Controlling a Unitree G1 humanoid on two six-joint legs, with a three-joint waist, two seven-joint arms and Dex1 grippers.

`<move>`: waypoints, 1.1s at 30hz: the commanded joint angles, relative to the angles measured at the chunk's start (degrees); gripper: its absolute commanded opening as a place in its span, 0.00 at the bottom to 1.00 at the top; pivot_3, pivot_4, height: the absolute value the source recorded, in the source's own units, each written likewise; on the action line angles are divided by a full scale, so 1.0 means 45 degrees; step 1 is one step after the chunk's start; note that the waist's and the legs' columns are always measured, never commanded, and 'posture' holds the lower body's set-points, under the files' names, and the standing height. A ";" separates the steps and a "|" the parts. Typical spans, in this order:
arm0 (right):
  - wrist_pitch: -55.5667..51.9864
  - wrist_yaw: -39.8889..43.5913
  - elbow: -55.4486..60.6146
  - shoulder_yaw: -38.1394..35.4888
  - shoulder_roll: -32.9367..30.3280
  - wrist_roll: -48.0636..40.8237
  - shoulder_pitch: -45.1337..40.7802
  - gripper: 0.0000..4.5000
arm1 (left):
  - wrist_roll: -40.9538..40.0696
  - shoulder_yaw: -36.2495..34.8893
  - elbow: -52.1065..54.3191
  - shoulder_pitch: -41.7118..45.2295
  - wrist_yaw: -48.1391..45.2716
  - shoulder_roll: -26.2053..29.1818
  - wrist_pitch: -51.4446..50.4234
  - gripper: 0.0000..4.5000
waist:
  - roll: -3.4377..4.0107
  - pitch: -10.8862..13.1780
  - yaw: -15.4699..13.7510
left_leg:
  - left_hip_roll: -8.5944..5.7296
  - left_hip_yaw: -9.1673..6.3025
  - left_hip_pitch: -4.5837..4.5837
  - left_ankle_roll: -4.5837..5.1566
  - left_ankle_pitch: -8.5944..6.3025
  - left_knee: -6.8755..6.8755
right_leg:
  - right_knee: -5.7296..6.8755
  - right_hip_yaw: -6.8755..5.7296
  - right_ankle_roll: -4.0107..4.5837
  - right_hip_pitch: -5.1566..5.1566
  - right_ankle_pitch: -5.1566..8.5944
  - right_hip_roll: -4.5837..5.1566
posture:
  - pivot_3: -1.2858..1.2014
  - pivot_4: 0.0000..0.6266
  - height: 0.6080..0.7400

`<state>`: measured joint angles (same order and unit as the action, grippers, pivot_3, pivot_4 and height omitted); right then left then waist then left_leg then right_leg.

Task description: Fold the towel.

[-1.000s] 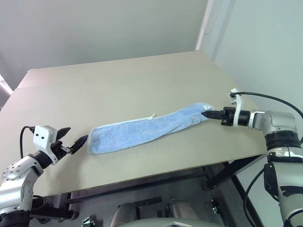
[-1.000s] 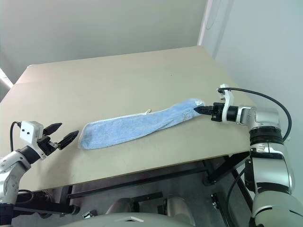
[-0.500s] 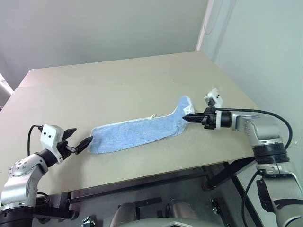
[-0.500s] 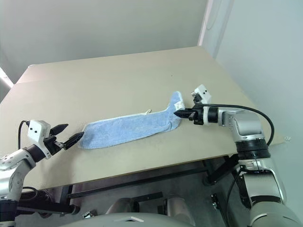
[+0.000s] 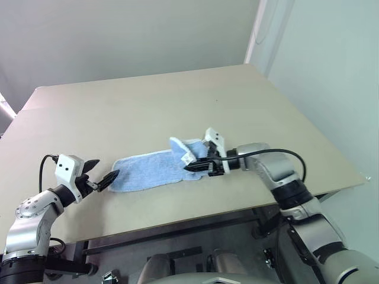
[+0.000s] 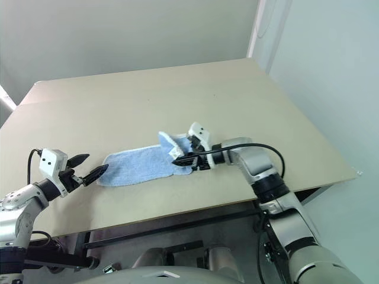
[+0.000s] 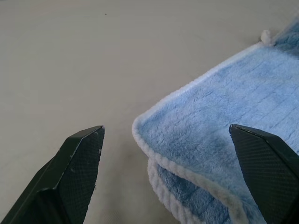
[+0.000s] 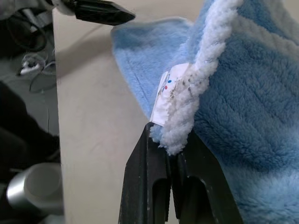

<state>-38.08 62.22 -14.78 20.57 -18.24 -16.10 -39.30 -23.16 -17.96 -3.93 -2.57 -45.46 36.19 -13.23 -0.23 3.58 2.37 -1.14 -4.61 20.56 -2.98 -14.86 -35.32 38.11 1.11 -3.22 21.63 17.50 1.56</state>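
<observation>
**Towel end pinched in my right claw, left claw wide at the other end**

My right claw [image 5: 188, 168] is clamped tight on the towel [image 5: 148, 170], its two black fingers [image 8: 159, 186] pressed together on the whitish stitched border right where the small white tag [image 8: 164, 95] sits. That end is lifted off the surface [image 5: 148, 106] and doubled back over the towel's middle, standing up in a loose blue peak beside my wrist.

My left claw [image 5: 103, 179] is spread wide, holding nothing. Its fingers [image 7: 77, 158] straddle the towel's other end, one over bare surface, the other over the terry pile; I cannot tell whether either touches the cloth. There the corner [image 7: 140, 128] lies in two layers, one white edge over another.

The rest of the towel lies flat near the surface's front edge, stretching between my two claws.
</observation>
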 commanded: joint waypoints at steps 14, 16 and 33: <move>0.0515 0.2143 0.1270 -0.2224 -0.0245 -0.2343 -0.0142 0.71 | -0.0131 -0.0683 0.1100 -0.1073 0.0541 0.0056 0.0155 1.00 | -0.0002 -0.0002 -0.0039 | -0.0004 -0.0006 0.0006 -0.0001 -0.0001 0.0000 | 0.0003 -0.0002 0.0000 0.0005 0.0000 0.0010 | 0.52 0.00 1.00; 0.0193 0.2258 0.1311 -0.2726 -0.0263 -0.2930 -0.0336 0.71 | -0.0153 -0.0777 0.1042 -0.1041 0.0548 0.0092 0.0165 1.00 | -0.0006 -0.0004 -0.0048 | -0.0005 -0.0007 0.0004 -0.0001 -0.0001 0.0001 | -0.0001 -0.0004 0.0000 0.0000 0.0000 0.0011 | 0.52 0.00 1.00; 0.7012 -0.0316 -0.7970 -0.2147 0.3172 0.1234 -0.1709 0.71 | -0.0055 -0.1170 0.1225 -0.1210 0.0950 0.0065 0.0457 1.00 | -0.0016 -0.0013 0.0051 | -0.0019 -0.0004 0.0002 -0.0006 -0.0002 0.0010 | 0.0012 0.0014 0.0004 0.0018 -0.0017 0.0016 | 0.52 0.00 1.00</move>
<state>-10.72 61.28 -50.00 8.76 -4.50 -13.88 -47.13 -23.15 -21.35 -0.50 -7.84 -41.42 35.71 -12.14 -0.30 3.53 2.60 -1.22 -4.61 20.56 -3.01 -14.87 -35.27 38.18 1.18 -3.19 21.72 17.42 1.62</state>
